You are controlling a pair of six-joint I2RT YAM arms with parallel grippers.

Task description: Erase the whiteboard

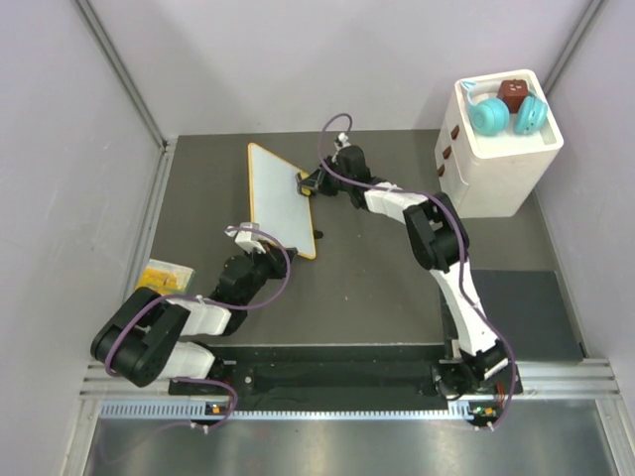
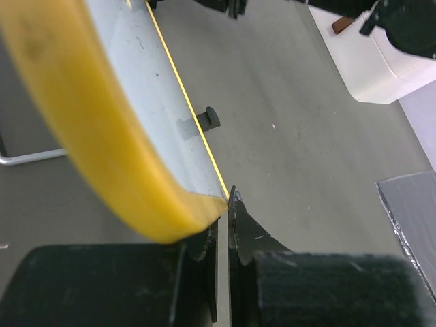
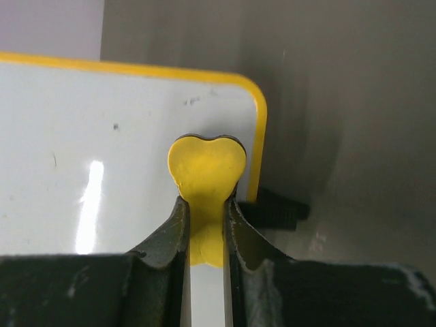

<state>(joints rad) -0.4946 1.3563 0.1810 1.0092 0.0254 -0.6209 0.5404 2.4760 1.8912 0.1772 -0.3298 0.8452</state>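
White, glossy whiteboard (image 1: 278,193): rectangular with rounded corners, a thin yellow-orange frame and a few small dark specks near one corner. It lies on the left-centre of the surface (image 1: 382,263), its long side running nearly straight away from the arm bases. A small black ribbed foot (image 3: 281,210) juts from its edge.

Yellow bone-shaped piece (image 3: 206,160): smooth, matte, with a heart-like lobed end. It sits on the board face just inside the rounded corner.

Right hand (image 3: 206,204): black fingers pinching the waist of the yellow piece. The arm stretches long from the near-right base, diagonally across to the board's right edge.

Left hand (image 2: 228,204): fingers pressed together on the board's near corner, at the frame. The arm is folded low, elbow back at the near left, forearm reaching forward.

Surface: dark grey, matte. Open room lies between the board and the white box (image 1: 496,174) at far right; the board's far corner comes near the surface's back edge.

Box top: two teal round items (image 1: 488,116) and a brown block (image 1: 513,94).

Yellow packet (image 1: 164,274): near left, beside the left arm.

Dark mat (image 1: 521,312): near right, well apart from the board.
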